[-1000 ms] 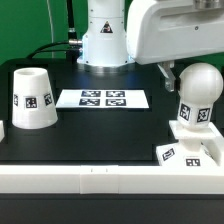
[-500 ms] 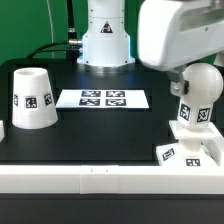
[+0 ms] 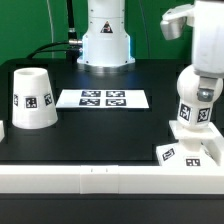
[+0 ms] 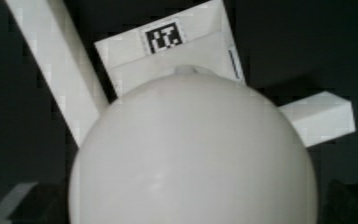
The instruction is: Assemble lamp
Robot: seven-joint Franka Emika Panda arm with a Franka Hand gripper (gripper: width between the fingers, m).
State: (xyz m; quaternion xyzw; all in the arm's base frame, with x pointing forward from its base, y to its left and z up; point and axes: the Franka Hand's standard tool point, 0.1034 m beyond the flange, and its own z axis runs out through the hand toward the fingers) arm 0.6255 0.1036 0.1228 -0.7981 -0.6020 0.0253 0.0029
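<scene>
The lamp's bulb [image 3: 194, 108] stands upright on the flat square base [image 3: 188, 153] at the front of the exterior view's right, tags showing on both. The cone shade [image 3: 32, 98] stands apart at that view's left. My gripper [image 3: 203, 66] hangs directly over the bulb and covers its round head; one finger shows in front of it. In the wrist view the bulb's round head [image 4: 194, 150] fills most of the picture, with the tagged base [image 4: 167, 45] below it. My fingers show at its bottom corners.
The marker board [image 3: 102, 98] lies mid-table in front of the robot's white body [image 3: 105, 35]. A white rail [image 3: 100, 180] runs along the table's front edge, also seen in the wrist view [image 4: 60, 70]. A small white block [image 3: 3, 128] sits at the left edge.
The hand has turned above the bulb's head, with hardly any other movement. The bulb, base and shade have not moved.
</scene>
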